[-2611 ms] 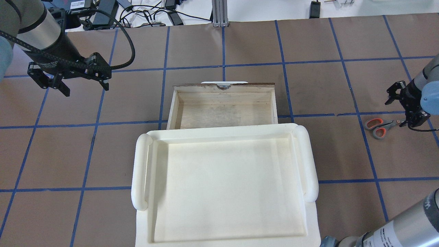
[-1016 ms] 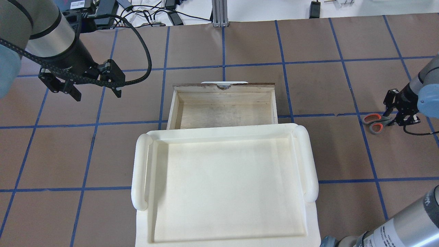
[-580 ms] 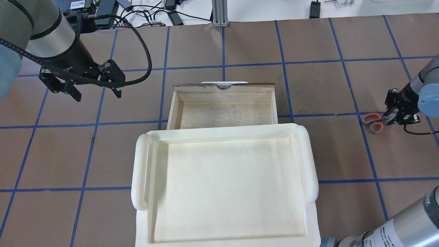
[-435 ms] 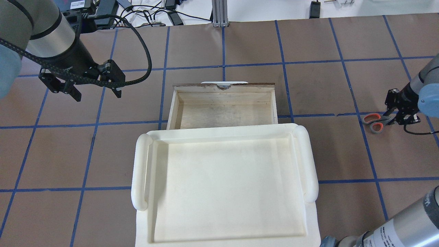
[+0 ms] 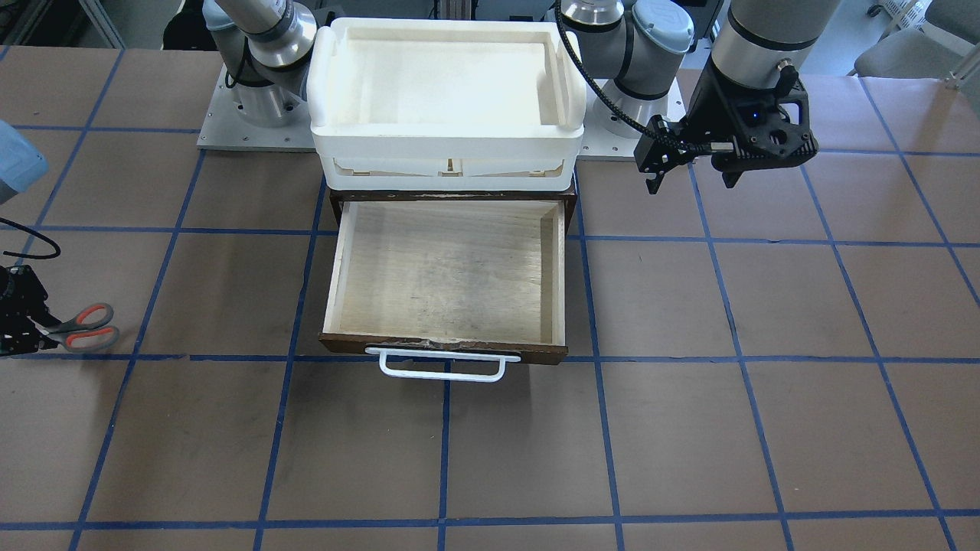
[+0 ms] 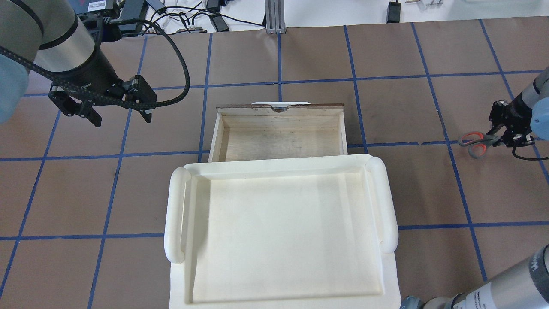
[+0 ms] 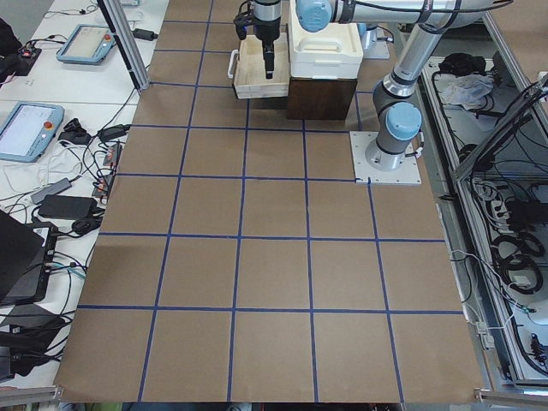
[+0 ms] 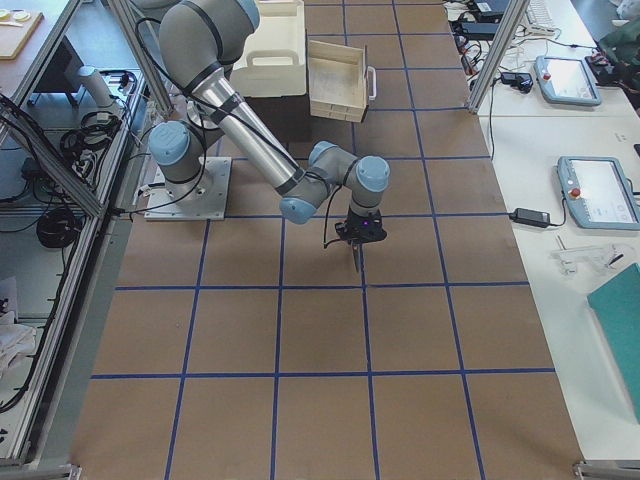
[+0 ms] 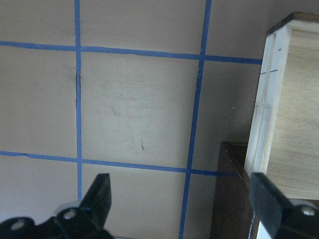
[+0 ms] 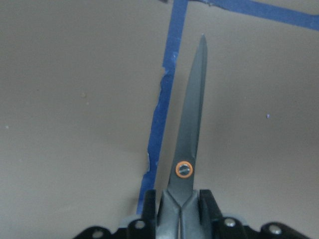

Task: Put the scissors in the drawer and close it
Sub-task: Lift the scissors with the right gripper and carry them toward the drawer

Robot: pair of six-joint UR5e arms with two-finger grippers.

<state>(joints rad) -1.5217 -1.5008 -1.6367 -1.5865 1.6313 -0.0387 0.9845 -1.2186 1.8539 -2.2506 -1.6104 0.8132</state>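
Note:
The scissors (image 6: 473, 144), grey handles lined orange-red, are at the table's far right. My right gripper (image 6: 499, 139) is shut on them near the pivot. In the right wrist view the dark blades (image 10: 192, 124) stick out ahead of the gripper (image 10: 180, 201) over the brown table. The handles (image 5: 86, 327) point toward the drawer (image 6: 223, 128). The drawer is pulled open and its pale wood floor (image 5: 444, 268) is bare, with its white handle (image 5: 442, 366) at the front. My left gripper (image 6: 121, 119) hangs open to the drawer's left, holding nothing.
A white plastic tray (image 6: 176, 214) sits on the dark cabinet that the drawer slides out of. Blue tape lines grid the brown table. Cables and devices lie beyond the table's far edge (image 6: 171, 17). The drawer's side wall (image 9: 271, 99) shows beside my left fingers.
My right gripper closed on the scissors and has now shifted slightly up and right in the overhead view, carrying them. The left arm moved toward the drawer early on, then stayed still.

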